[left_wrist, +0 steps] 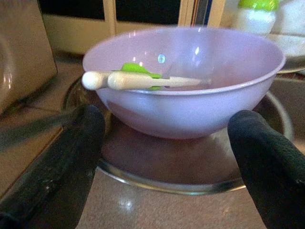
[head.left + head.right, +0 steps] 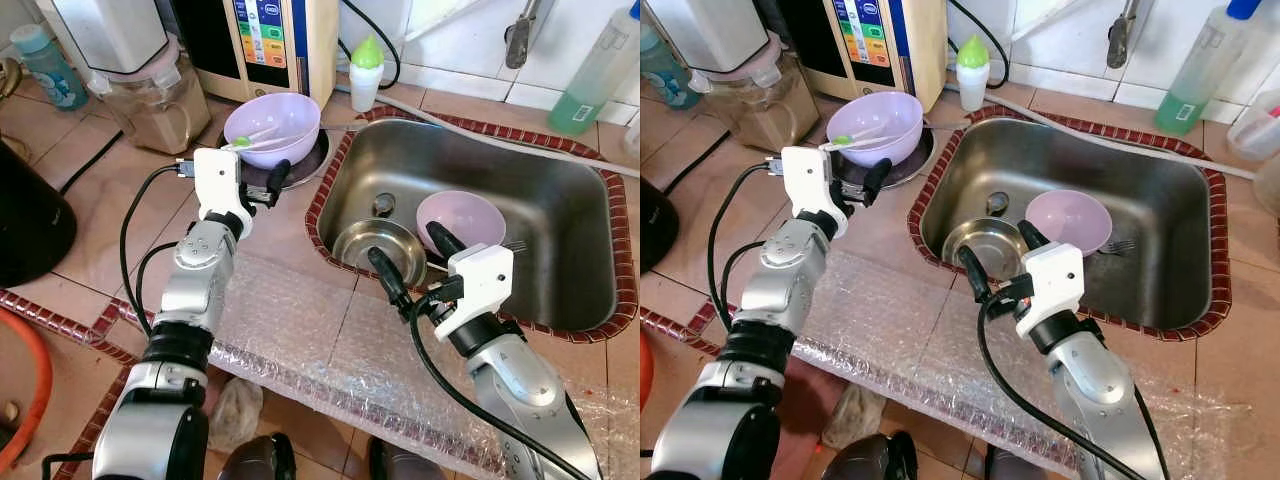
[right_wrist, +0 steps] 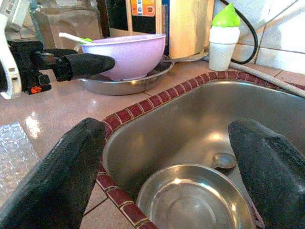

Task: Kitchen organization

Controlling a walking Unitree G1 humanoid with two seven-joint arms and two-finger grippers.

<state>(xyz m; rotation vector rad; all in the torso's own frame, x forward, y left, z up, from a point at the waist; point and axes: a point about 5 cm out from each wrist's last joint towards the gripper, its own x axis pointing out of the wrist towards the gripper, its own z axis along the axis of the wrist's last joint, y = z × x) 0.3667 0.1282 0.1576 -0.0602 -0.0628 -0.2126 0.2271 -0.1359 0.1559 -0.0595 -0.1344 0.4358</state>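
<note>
A purple bowl sits on a shallow metal plate on the counter, left of the sink. A pair of pale chopsticks with a green part rests across the bowl. My left gripper is open, level with the plate just in front of the bowl, one finger on each side of it, not touching it. A steel bowl and a second purple bowl lie in the sink with a fork. My right gripper is open above the sink's near rim, over the steel bowl.
Behind the bowl stand a beige appliance, a blender jar and a white bottle with a green cap. A green soap bottle is at the back right. Bubble wrap covers the near counter. A black object stands at the left.
</note>
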